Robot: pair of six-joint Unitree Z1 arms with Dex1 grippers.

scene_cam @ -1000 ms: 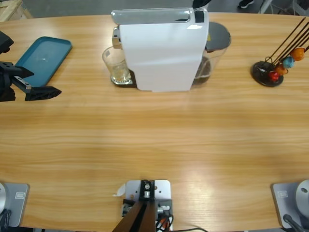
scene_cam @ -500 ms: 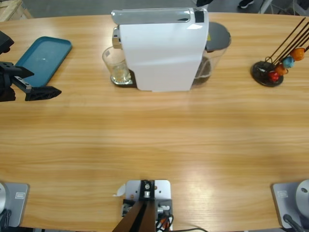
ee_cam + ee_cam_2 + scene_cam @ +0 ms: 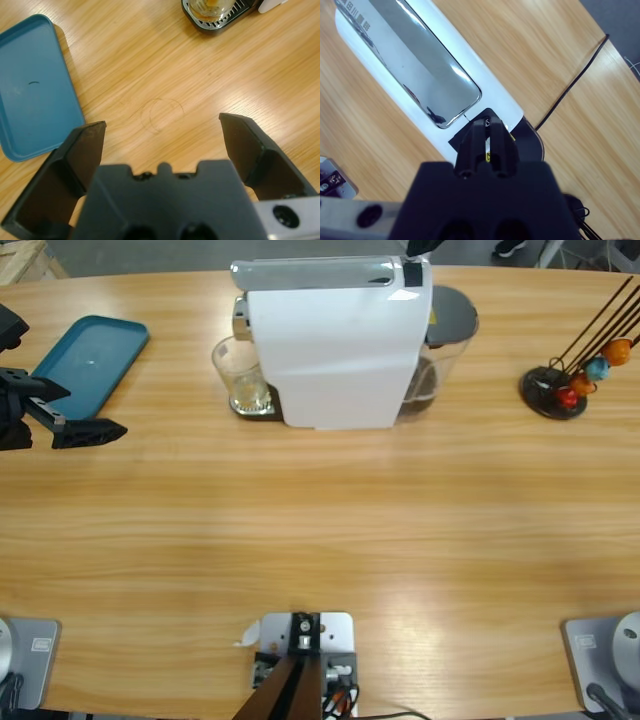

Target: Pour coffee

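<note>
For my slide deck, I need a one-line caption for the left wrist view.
Open left pincer above wooden table, between teal plastic tray and clear glass tumbler.

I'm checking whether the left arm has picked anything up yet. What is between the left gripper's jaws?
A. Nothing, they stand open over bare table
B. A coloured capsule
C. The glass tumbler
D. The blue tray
A: in the left wrist view the left gripper has its jaws spread wide over bare wood, with the blue tray off to one side and the glass tumbler far ahead on the coffee machine's drip tray.
</note>
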